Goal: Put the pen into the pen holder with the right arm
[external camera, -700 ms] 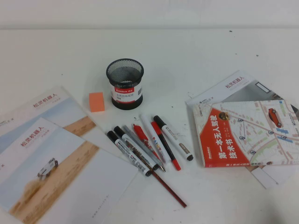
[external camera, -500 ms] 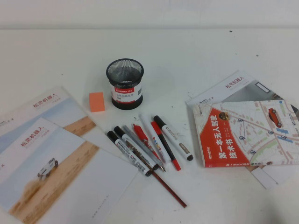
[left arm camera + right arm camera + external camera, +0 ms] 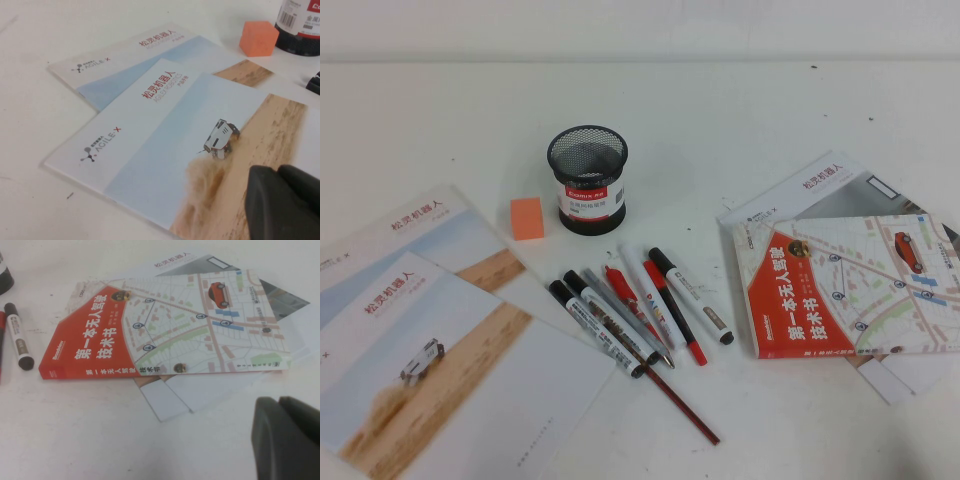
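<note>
The right gripper [image 3: 287, 440] is hanging low over the worktop [image 3: 740, 110], just beside the book [image 3: 165, 325] with the red and map cover, and its fingers [image 3: 272, 440] are looking pressed together with only a thin line between them. The left gripper [image 3: 282, 202] is resting above the brochures [image 3: 165, 135], its fingers also lying together; neither gripper is showing in the high view. The pen [image 3: 691, 296] is lying flat on the worktop at the 3 o'clock end of the row of markers [image 3: 610, 325], its black cap pointing toward 11 o'clock, just beside the red pen [image 3: 675, 312] and near the book's red edge. The pen holder [image 3: 587, 180] is standing upright at about 11 o'clock from the pen, with the orange block [image 3: 527, 218] at its 9 o'clock. The step in hand, I am judging, is the reach to the pen. To do it well, the right gripper should be opening first, coming down over the middle of the white barrel with the jaws across it, and keeping clear of the red pen so the neighbours are not being dragged.
</note>
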You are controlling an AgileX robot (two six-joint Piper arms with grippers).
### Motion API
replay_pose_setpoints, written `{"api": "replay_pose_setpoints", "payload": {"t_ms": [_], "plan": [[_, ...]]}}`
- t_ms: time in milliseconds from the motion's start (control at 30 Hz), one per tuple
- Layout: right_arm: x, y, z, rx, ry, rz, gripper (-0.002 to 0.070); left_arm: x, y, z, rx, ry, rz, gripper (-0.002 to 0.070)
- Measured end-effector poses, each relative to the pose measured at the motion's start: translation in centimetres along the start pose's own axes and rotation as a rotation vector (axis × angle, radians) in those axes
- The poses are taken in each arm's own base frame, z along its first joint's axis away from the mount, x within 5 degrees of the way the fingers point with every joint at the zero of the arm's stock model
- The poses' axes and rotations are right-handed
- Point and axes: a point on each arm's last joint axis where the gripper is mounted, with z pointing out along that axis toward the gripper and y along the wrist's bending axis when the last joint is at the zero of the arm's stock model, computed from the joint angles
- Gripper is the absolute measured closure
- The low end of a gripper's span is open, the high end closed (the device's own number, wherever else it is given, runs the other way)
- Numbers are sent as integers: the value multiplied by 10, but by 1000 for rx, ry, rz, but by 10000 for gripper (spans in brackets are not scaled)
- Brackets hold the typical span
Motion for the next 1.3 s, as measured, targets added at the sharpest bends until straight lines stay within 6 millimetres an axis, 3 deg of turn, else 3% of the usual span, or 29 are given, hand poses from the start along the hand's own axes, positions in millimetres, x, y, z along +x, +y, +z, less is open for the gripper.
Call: {"api": "replay_pose_setpoints", "payload": {"t_ms": [733,833,1100,1300], "plan": [[0,3,0,-36,-2,99,697,0,0,0,0,0,0,676],[-1,8,0,-89,0,245,698,0,0,0,0,0,0,676],[-15,26,-5,-354,-6,1005,697,0,0,0,0,0,0,676],[-19,21,-5,-324,-74,1036,697,0,0,0,0,0,0,676]]}}
